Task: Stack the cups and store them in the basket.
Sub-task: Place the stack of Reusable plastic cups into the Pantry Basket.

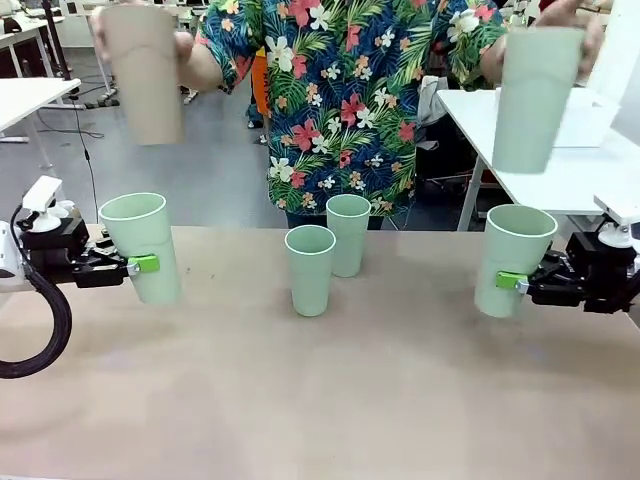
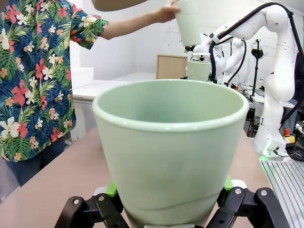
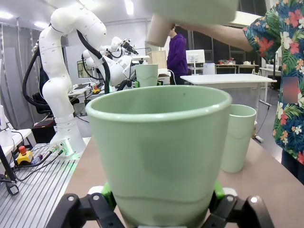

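My left gripper (image 1: pixel 143 264) is shut on a mint cup (image 1: pixel 140 245), held upright just above the table's left side and seen close up as the cup (image 2: pixel 171 147) between the left gripper (image 2: pixel 171 209) pads. My right gripper (image 1: pixel 510 281) is shut on another mint cup (image 1: pixel 512 260) at the right, and the same cup (image 3: pixel 159 152) shows in the right gripper (image 3: pixel 159 209). Two mint cups (image 1: pixel 310 270) (image 1: pixel 348 233) stand mid-table. The person holds a brown cup (image 1: pixel 140 75) high above the left one and a mint cup (image 1: pixel 535 100) above the right one. The white basket (image 1: pixel 590 118) sits on a side table.
The tan table (image 1: pixel 330 400) is bare in front of the cups. The person in a flowered shirt (image 1: pixel 350 100) stands at the far edge. A white side table (image 1: pixel 560 170) lies at the back right and another white table (image 1: pixel 30 95) at the back left.
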You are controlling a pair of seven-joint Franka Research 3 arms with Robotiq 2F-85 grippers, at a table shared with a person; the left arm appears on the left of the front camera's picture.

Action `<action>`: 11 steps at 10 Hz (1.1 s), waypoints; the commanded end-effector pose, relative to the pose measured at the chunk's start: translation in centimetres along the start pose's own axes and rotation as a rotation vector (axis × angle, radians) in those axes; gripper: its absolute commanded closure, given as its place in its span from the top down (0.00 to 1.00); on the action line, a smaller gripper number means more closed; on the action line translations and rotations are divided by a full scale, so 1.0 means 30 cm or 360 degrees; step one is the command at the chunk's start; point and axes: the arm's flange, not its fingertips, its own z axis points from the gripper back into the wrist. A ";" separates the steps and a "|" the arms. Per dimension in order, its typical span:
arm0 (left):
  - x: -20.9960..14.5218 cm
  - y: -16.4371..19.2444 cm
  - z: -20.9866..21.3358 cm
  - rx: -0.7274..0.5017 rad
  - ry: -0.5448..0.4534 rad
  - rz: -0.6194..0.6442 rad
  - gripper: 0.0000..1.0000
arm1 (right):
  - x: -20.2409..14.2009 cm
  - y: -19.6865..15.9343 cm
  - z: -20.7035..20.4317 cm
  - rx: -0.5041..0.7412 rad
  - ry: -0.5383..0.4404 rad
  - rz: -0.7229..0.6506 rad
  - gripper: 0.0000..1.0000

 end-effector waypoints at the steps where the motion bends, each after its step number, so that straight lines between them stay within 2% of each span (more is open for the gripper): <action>1: 0.010 -0.001 -0.001 -0.0002 -0.0003 -0.0009 0.87 | 0.007 -0.001 0.002 -0.0008 0.0001 0.0007 0.85; 11: 0.010 -0.001 -0.001 -0.0002 -0.0003 -0.0009 0.87 | 0.007 -0.001 0.002 -0.0008 0.0001 0.0007 0.85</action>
